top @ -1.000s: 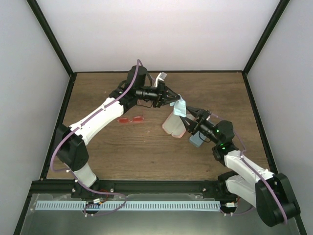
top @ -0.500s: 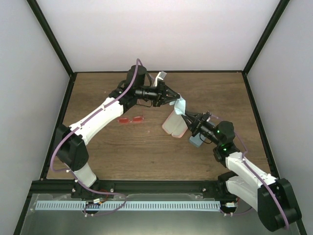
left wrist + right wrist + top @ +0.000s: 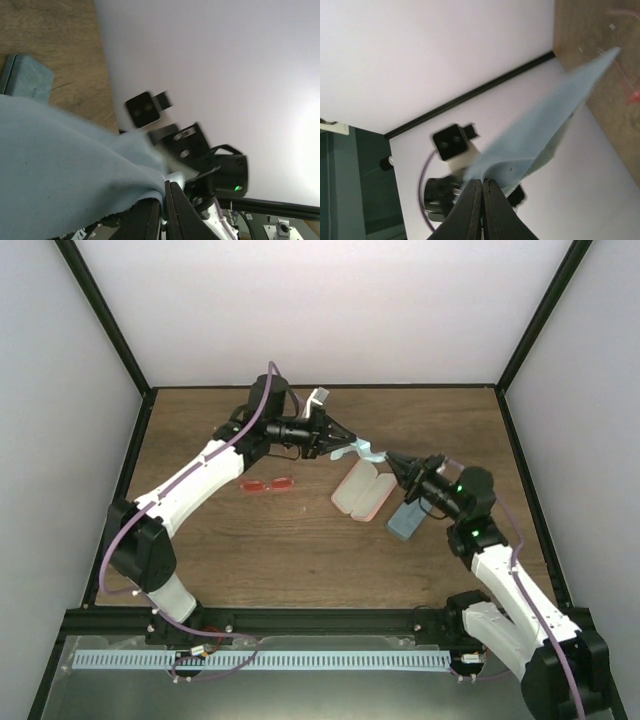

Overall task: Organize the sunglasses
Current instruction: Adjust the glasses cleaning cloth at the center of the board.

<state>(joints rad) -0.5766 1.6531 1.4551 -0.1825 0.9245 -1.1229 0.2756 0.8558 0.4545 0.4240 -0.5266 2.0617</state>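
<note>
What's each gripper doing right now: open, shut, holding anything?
Left gripper: shut on the cloth.
Right gripper: shut on the same cloth's other end.

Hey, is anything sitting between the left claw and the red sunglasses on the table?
No object lies between them: only bare table separates the sunglasses from the left claw. But that claw is shut on the blue cloth, which the right claw also pinches, so it is not free.

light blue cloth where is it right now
In the top view the light blue cloth hangs mid-table, stretched between the left gripper and the right gripper, above the far end of the pink case.
</note>
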